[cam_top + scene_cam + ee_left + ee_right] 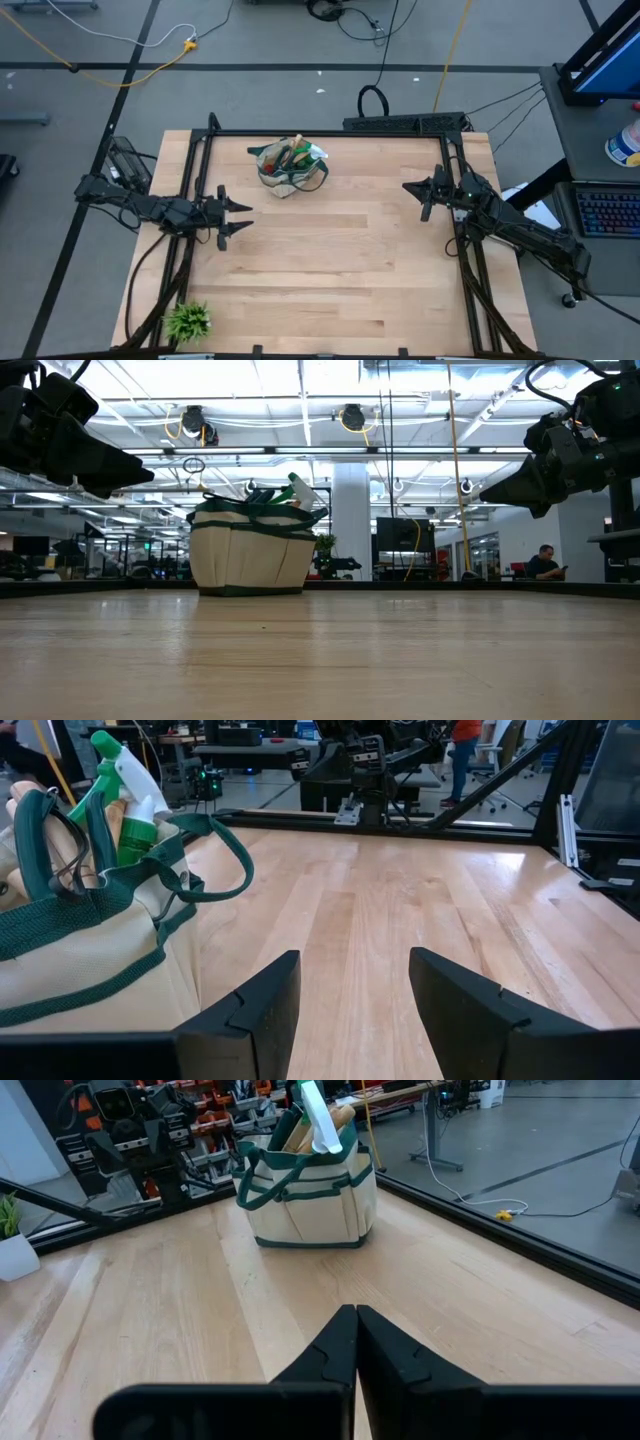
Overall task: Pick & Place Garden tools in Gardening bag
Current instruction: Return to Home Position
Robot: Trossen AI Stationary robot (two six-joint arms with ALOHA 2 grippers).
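Observation:
The beige gardening bag with green trim point(291, 168) stands on its base at the table's far middle, and also shows in the low view point(250, 550) and the right wrist view point(310, 1200). Garden tools stick out of its top: a green spray bottle point(125, 805) and wooden handles point(335, 1118). My left gripper point(238, 216) is open and empty, above the table, left of and nearer than the bag. My right gripper point(418, 196) is shut and empty, above the table's right side.
A small leafy plant point(187, 321) in a white pot stands at the near left corner. A black frame point(330, 132) runs around the table's far and side edges. Bare wood point(340, 250) lies between the arms.

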